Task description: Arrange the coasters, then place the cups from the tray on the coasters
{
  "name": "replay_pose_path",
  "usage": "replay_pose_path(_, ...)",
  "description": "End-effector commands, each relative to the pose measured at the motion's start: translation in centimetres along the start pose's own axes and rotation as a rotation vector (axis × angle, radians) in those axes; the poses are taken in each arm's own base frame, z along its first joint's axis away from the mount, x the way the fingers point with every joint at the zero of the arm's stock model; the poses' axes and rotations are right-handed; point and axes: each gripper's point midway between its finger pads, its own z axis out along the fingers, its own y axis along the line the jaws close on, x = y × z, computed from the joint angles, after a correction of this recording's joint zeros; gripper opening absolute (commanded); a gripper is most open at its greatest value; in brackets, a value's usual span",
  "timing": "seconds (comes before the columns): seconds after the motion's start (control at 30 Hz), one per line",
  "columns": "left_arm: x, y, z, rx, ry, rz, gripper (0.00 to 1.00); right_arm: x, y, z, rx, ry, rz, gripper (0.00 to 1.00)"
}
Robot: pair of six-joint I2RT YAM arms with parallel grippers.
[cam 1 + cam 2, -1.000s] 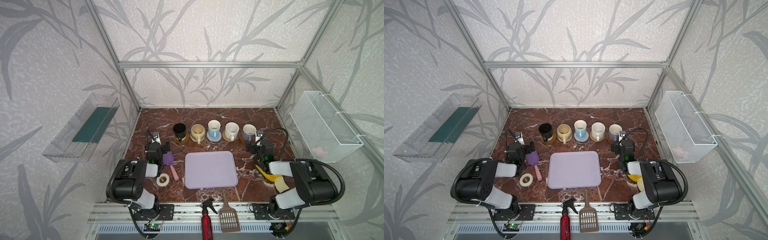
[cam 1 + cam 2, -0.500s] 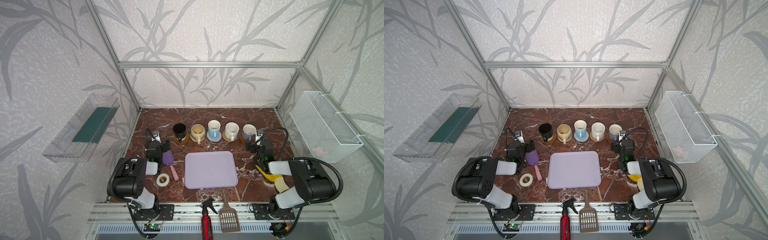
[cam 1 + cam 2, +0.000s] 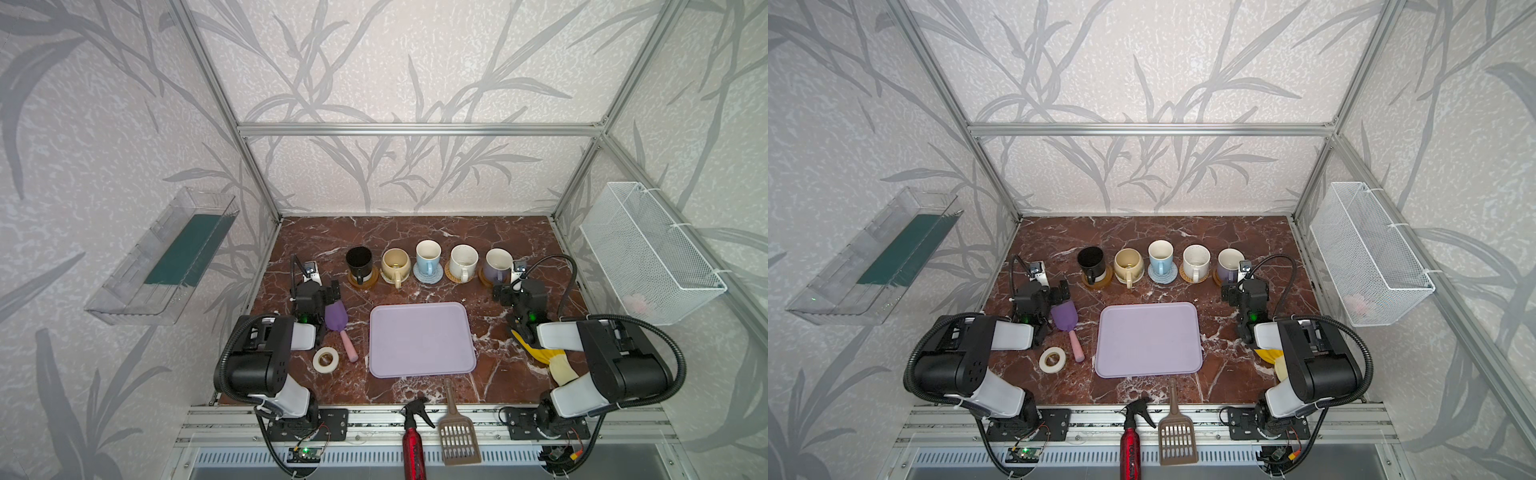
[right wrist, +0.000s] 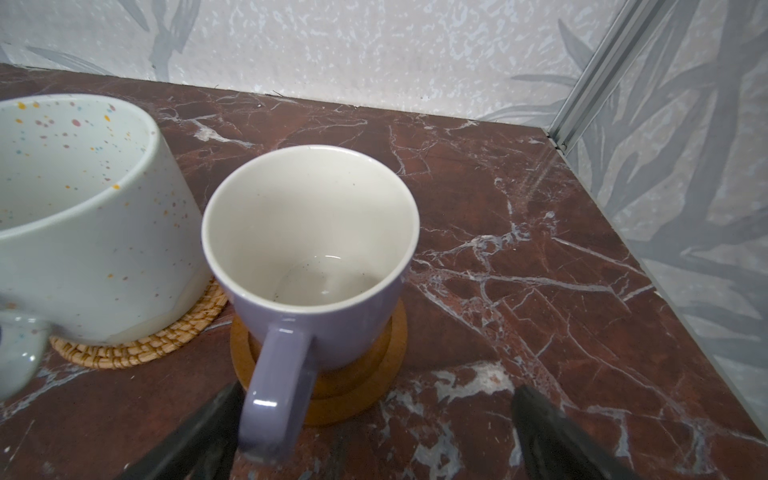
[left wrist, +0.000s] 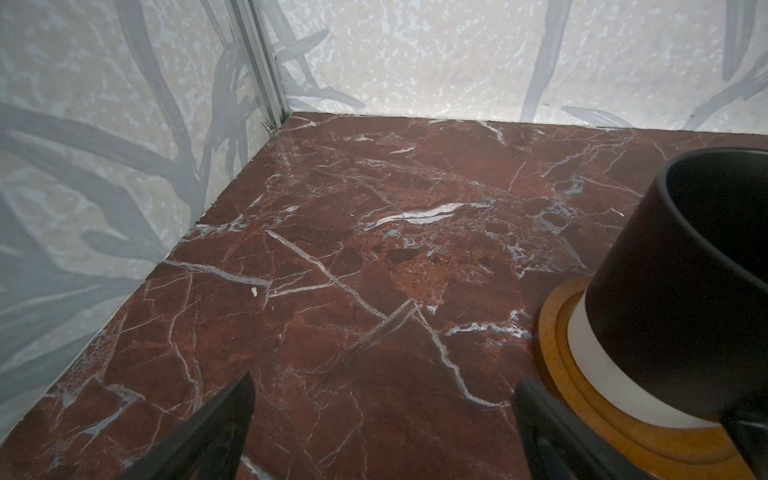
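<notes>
Five cups stand in a back row, each on a coaster: black point(image 3: 358, 259), beige point(image 3: 395, 262), light blue point(image 3: 428, 253), white point(image 3: 463, 258) and lavender point(image 3: 496, 264). The lavender tray point(image 3: 419, 338) lies bare in front of them. My left gripper point(image 5: 384, 380) is open over bare marble, beside the black cup point(image 5: 685, 270) on its wooden coaster point(image 5: 552, 345). My right gripper point(image 4: 378, 388) is open in front of the lavender cup point(image 4: 316, 324) on a wooden coaster point(image 4: 386, 353). That cup's handle point(image 4: 274, 395) reaches in between the jaws near one finger.
A purple scoop point(image 3: 336, 318) and a white tape roll point(image 3: 325, 359) lie left of the tray, and a yellow glove point(image 3: 540, 353) lies under my right arm. A red spray bottle point(image 3: 411, 440) and a brown slotted scoop point(image 3: 457, 432) sit at the front edge. A wire basket point(image 3: 648, 249) hangs on the right wall.
</notes>
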Motion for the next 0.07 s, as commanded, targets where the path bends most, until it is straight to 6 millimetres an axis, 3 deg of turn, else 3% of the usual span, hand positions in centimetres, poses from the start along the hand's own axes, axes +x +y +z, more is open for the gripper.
replay_pose_path(0.0,-0.83,0.03,0.42,0.01,-0.015,-0.015,0.99,-0.85,-0.18,0.0,0.014,-0.036,0.0,0.99)
replay_pose_path(0.03,-0.78,0.13,0.29,0.007,-0.018,-0.013,0.99,-0.84,-0.18,0.0,0.013,-0.035,0.0,0.99)
